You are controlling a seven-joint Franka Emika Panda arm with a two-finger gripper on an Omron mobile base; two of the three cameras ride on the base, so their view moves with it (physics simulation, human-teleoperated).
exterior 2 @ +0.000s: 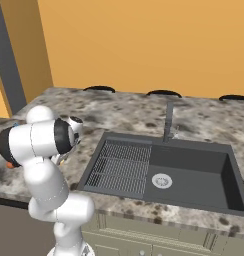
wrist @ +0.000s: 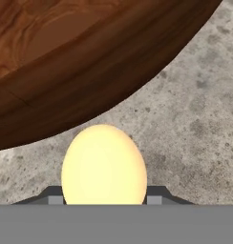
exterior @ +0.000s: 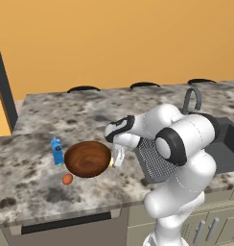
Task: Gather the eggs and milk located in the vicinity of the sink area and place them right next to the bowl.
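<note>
The reddish-brown wooden bowl stands on the marble counter, and its rim fills the top of the hand view. A blue milk carton is upright just left of the bowl. The orange-brown egg lies at the bowl's front left. My gripper is low at the bowl's right side. The pale yellow egg sits between its fingertips, close to the bowl's wall. In the hand view that egg is held on both sides by the gripper, just above the counter.
The dark sink with its round drain lies to the right, with a ribbed rack in its left half and a gooseneck tap behind it. My own arm stretches from the sink side toward the bowl. The counter's front edge runs close below the bowl.
</note>
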